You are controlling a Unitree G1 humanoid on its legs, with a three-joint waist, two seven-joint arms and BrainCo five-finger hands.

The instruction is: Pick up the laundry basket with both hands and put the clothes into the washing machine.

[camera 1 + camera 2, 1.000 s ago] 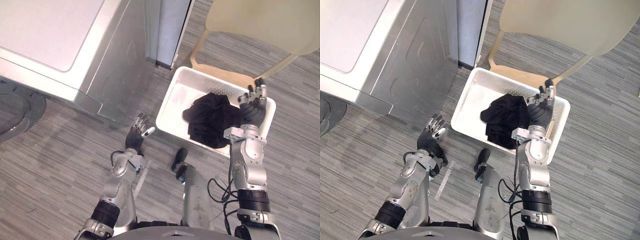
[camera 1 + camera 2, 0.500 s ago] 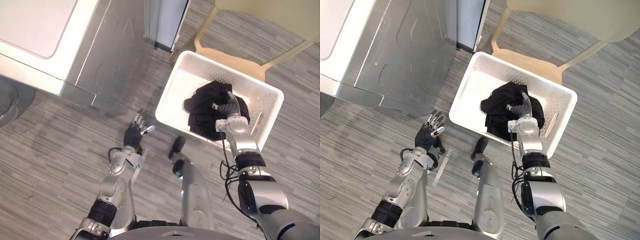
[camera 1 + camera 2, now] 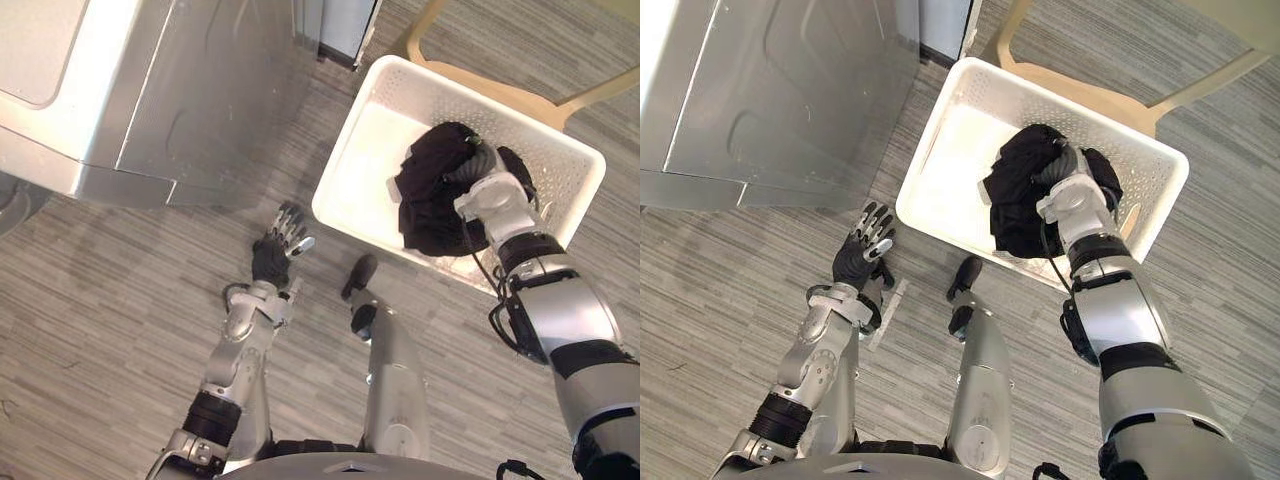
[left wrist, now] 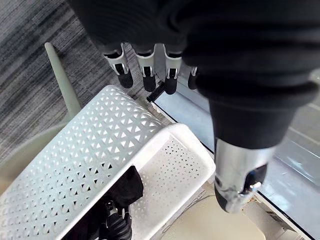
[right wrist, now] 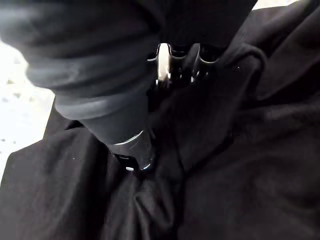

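Observation:
A white perforated laundry basket (image 3: pixel 352 130) sits on a chair ahead and to my right, with a heap of black clothes (image 3: pixel 435 190) inside it. My right hand (image 3: pixel 478 172) is down in the basket, pressed into the top of the heap. In the right wrist view black cloth (image 5: pixel 250 165) bunches up around that hand (image 5: pixel 100 60). My left hand (image 3: pixel 280 250) hovers open over the floor, a short way from the basket's near left corner, touching nothing. From the left wrist view its straight fingers (image 4: pixel 145 70) point past the basket (image 4: pixel 115 150).
The silver washing machine (image 3: pixel 180 90) stands at the back left, its side close to the basket. A beige chair (image 3: pixel 1090 85) stands under the basket. Grey striped floor (image 3: pixel 100 330) spreads to the left and in front.
My right hand has come down from the basket's far rim onto the black clothes. The view has shifted toward the basket. The left hand stays open beside it.

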